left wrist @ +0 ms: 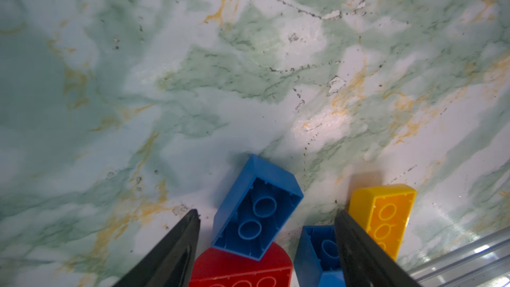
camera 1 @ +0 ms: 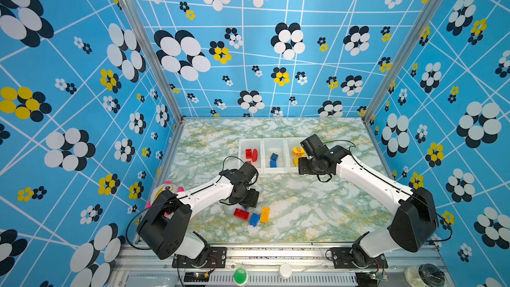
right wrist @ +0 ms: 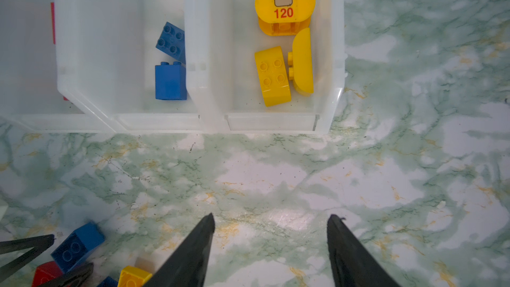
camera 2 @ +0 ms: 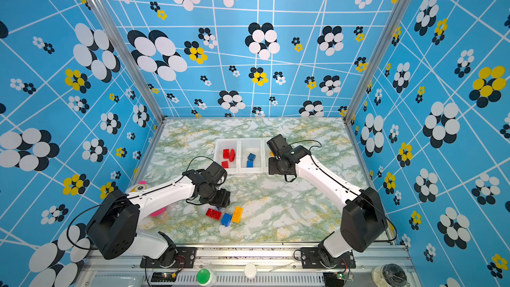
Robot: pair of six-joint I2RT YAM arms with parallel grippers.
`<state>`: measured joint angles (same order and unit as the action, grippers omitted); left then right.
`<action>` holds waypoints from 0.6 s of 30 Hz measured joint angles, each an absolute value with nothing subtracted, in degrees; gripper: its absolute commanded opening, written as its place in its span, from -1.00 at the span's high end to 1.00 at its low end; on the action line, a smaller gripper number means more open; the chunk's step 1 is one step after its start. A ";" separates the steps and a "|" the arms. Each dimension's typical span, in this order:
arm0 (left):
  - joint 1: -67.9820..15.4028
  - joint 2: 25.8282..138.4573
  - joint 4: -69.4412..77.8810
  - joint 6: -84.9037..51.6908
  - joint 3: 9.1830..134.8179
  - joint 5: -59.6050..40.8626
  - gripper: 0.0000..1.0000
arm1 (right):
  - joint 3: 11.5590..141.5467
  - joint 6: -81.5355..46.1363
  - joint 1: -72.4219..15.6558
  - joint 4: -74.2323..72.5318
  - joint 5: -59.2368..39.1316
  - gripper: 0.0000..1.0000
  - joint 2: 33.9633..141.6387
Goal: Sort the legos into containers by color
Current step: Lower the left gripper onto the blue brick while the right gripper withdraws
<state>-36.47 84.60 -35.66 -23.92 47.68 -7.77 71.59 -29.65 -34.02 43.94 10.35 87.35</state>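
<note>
Three containers (camera 1: 273, 170) stand joined in a row at the far middle of the table (camera 1: 317, 211) in both top views. The left one holds red legos (camera 1: 251, 154), the centre one blue legos (camera 1: 273, 160). Nearer the front, close together, lie a red brick (camera 1: 241, 213), a blue brick (camera 1: 254, 219) and a yellow brick (camera 1: 265, 214).

Left wrist view: the left gripper (left wrist: 267, 212) has its fingers spread either side of an upturned blue brick (left wrist: 256, 211). One end of that brick overlaps the red brick. No finger contact is visible.

Right wrist view: the right gripper (right wrist: 271, 215) has its fingers spread over bare table, holding nothing, short of the containers. The right container holds a rounded yellow piece (right wrist: 284, 6) marked 120 and two yellow legos (right wrist: 273, 75).
</note>
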 measured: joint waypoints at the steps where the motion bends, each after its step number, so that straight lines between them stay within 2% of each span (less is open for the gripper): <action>1: -36.47 84.88 -35.42 -23.94 47.68 -7.90 -0.50 | 71.59 -29.65 -34.02 43.94 10.33 -0.35 87.35; 11: -37.69 85.84 -34.68 -24.10 47.68 -8.40 -0.24 | 71.59 -29.67 -34.02 43.92 10.33 -0.36 87.35; 18: -39.20 87.70 -34.74 -24.43 47.68 -7.53 -0.13 | 71.59 -29.87 -34.02 43.92 10.35 -0.36 87.35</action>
<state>-39.20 87.70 -34.74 -24.43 47.68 -7.53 71.59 -29.87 -34.02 43.92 10.35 87.35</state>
